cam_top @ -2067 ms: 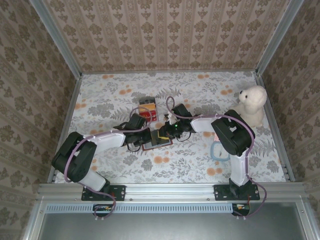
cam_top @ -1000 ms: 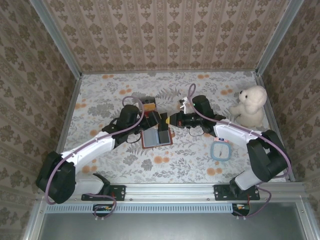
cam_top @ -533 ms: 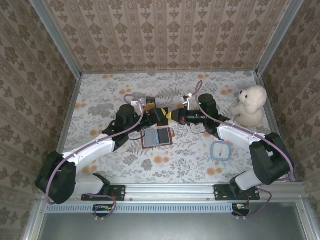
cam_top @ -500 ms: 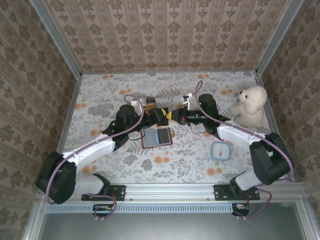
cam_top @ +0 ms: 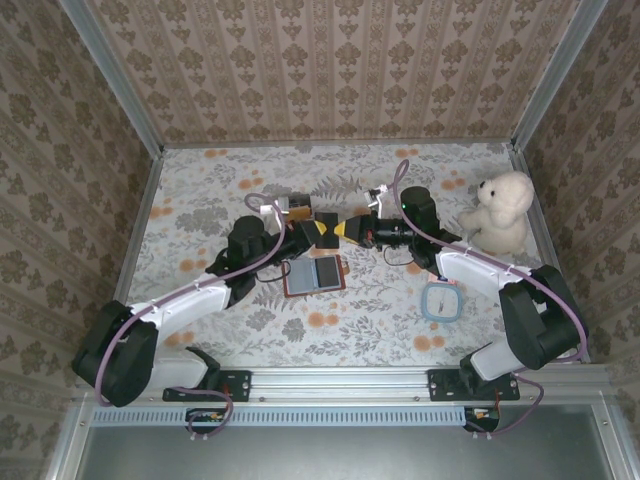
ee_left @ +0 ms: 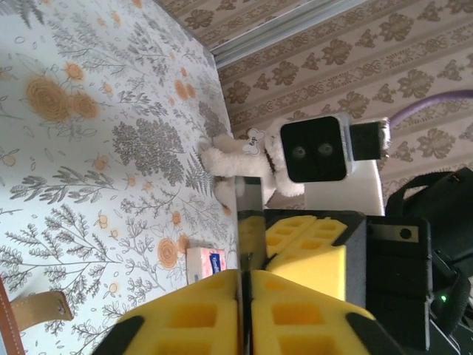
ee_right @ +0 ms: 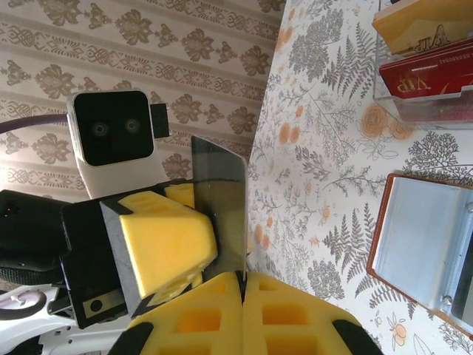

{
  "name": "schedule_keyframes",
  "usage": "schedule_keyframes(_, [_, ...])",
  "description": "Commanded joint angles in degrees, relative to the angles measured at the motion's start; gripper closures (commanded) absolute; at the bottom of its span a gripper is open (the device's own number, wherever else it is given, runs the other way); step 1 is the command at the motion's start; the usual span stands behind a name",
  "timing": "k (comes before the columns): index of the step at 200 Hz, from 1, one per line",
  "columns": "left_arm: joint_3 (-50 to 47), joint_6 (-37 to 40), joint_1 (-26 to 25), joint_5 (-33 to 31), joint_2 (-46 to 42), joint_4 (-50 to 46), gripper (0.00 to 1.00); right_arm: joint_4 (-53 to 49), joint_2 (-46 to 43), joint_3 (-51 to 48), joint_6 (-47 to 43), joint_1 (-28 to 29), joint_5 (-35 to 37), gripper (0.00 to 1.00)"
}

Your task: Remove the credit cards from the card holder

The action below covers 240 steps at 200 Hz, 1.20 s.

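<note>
Mid-air handoff: left gripper and right gripper both pinch one dark credit card above the open card holder lying on the table, and that thin, stiff, slick plastic likely wants flat-face pinching near an edge.

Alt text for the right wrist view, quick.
Both hands are shut on one dark card: right hand at the bottom, left hand from the left. The open card holder lies on the floral table at right, a clear box above it.
</note>
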Motion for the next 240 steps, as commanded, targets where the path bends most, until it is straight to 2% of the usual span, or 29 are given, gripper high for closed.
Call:
schedule_keyframes(1, [-0.5,0.7,0.5,1.3,-1.4,4.6,0.97,-1.8,1.1,0.3,-1.3,-0.7,-0.5,0.87])
schedule_keyframes(13, [0.2,1.9,1.2,1.7,-1.5,2.8,0.99,-4.9,1.2,1.3,-3.2,-1.1,-0.3,0.76])
schedule_keyframes(27, [2.3,5.4,2.5,2.1,-1.5,-2.2,1.00,-10.5,0.8,2.5,-7.0,-1.7,1.6,0.55])
schedule_keyframes(35, [4.1,8.4,3.2,2.0,-1.5,-6.6,1.00,-13.6,0.3,3.0,-9.3,-2.0,3.4,0.43])
schedule_keyframes(48, [7.8,14.7,4.4,1.7,-1.4,-15.9,1.00,-15.7,-0.6,2.9,-12.4,-2.7,6.1,0.29])
schedule_keyframes(73, [16.7,29.5,6.9,-1.6,0.2,-33.6,1.00,-19.1,-1.9,2.7,-17.5,-4.0,10.9,0.13])
schedule_keyframes(94, [24.0,42.8,8.1,-5.8,2.8,-43.7,1.00,-21.8,-1.3,3.6,-20.6,-4.7,13.4,0.04])
schedule_keyframes(115, [30.3,55.5,8.7,-10.2,6.2,-50.0,1.00,-22.0,0.4,4.3,-21.1,-5.7,13.5,0.00])
schedule_keyframes(157, [38.5,75.8,9.4,-12.1,12.4,-52.6,1.00,-20.7,2.5,4.3,-20.4,-7.8,12.1,0.00])
schedule_keyframes(177, [41.4,83.3,10.1,-10.5,15.3,-53.7,1.00,-21.2,2.3,4.3,-20.7,-8.3,12.2,0.00])
schedule_keyframes(181, [41.9,84.9,11.9,-9.7,16.0,-54.0,1.00,-21.2,2.4,4.4,-20.8,-8.3,12.2,0.00])
schedule_keyframes(209, [45.0,97.7,14.6,-0.4,20.4,-57.5,1.00,-22.2,3.0,6.1,-20.6,-8.5,12.3,0.00])
schedule_keyframes(240, [47.4,106.2,15.2,-3.1,23.4,-59.5,1.00,-24.8,1.6,7.8,-22.3,-8.5,14.6,0.00])
